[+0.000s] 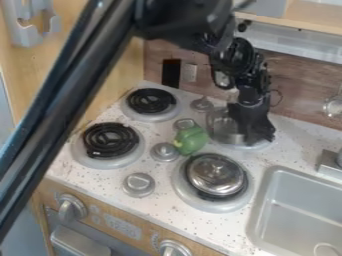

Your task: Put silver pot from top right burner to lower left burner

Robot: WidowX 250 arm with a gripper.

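One speckled stove top [174, 212] spreads beneath the jaws and out toward the view's left. The long black arm [77, 92] slants across the view's left side, and the sink [270, 200] lies nearer the camera than the jaws, to their right. The lower left burner [110, 140], with its dark coil, is well off to their left, the top right burner [250, 146] right under them. The gripper [259, 139] hangs at the right side of the silver pot [225, 126], which sits on that top right burner. I cannot tell whether its jaws stand apart, together or clamped on the pot's wall. Nearer the camera, left of the jaws, a silver lid [215, 174] rests on the lower right burner.

Next down in size is the green pepper [192, 140], just left of the pot and between the jaws and the goal; a low sideways carry would likely knock it or catch the pot's base. The small grey knob [164, 152] beyond it could snag the pot too. If the hold is only on one side of the rim, the pot may tilt or slip once lifted; lowered off centre, it could end up leaning on the burner's edge.
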